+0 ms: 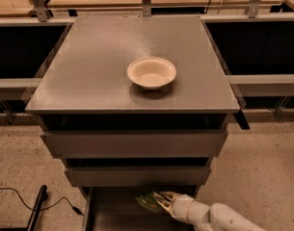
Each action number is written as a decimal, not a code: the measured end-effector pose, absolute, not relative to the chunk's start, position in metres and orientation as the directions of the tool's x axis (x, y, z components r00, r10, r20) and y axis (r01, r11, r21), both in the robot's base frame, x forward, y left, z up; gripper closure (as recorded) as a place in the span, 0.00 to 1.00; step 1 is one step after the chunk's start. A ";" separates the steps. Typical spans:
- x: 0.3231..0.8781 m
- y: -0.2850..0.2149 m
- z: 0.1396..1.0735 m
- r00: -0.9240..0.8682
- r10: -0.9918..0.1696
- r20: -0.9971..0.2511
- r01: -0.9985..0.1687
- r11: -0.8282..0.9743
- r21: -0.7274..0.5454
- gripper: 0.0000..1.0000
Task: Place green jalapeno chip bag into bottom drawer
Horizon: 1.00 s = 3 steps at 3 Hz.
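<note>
The green jalapeno chip bag (147, 202) is a small crinkly green bag over the back of the open bottom drawer (108, 218), just under the middle drawer's front. My gripper (158, 202) reaches in from the lower right on a white arm, and its pale fingers (164, 198) are opening at the bag's right side. The bag sits low over the drawer's flat grey floor; whether it touches the floor is hidden. A white round bowl (152, 72) stands on the cabinet top.
The grey cabinet top (88, 81) overhangs two closed wider drawers (134, 144). A black cable (21, 202) and a dark post lie on the speckled floor at lower left. Dark bins flank the cabinet on both sides.
</note>
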<state>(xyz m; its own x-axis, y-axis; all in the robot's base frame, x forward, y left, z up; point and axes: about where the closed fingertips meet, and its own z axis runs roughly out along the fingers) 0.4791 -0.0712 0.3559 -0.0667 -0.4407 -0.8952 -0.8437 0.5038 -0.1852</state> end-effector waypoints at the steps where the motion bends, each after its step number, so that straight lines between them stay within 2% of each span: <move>1: 0.478 -0.065 0.352 -0.065 -0.445 -0.893 -0.853 0.489 -0.181 0.51; 2: 0.478 -0.063 0.352 -0.065 -0.444 -0.894 -0.855 0.487 -0.180 0.28; 3: 0.480 -0.062 0.359 -0.043 -0.465 -0.884 -0.835 0.503 -0.224 0.30</move>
